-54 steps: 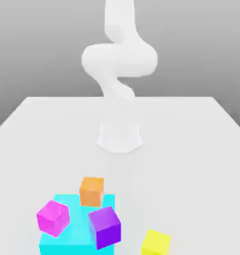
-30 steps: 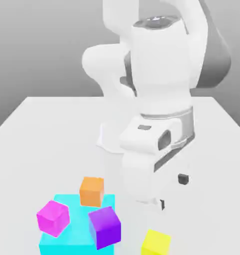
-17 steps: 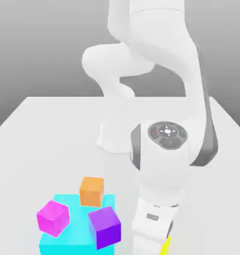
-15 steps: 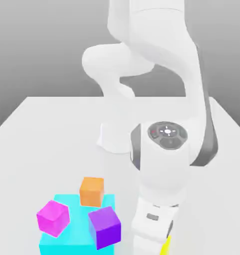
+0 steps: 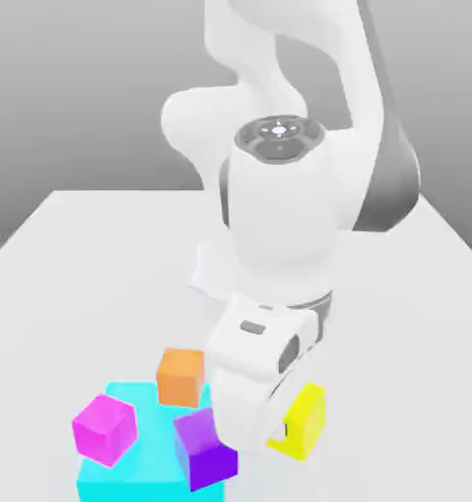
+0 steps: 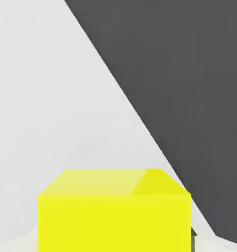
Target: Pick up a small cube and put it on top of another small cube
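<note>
on the exterior view's left, a magenta cube point(image 5: 105, 427) sits tilted at the near left corner of the large cyan block point(image 5: 122, 477), partly overhanging its edge. because it leans, it looks a poor seat for anything stacked on it. just right of it an orange cube point(image 5: 182, 376) rests on the far side of the block, flat and upright with its top bare, which makes it the likeliest base for stacking, though that is only a judgement. a purple cube point(image 5: 206, 448) stands on the near right part of the block, turned a little on its corner and slightly covered by the arm's wrist.

further right, the white franka arm point(image 5: 279, 206) bends down over the white worktop point(image 5: 92, 265) so that the hand point(image 5: 279, 431) hangs low beside the block. the hand is clamped on the small yellow cube point(image 5: 304, 420), which is held off the worktop and tipped, just right of the purple cube and close to it. in the hand view the yellow cube point(image 6: 115, 211) sits tight against the camera with the worktop point(image 6: 46, 98) behind it, as fits a cube gripped between the fingers.

the cube seems to be held clear of the surface so that it can travel over the block's edge without catching. the carry towards a base cube looks under way, with placing not yet done.
</note>
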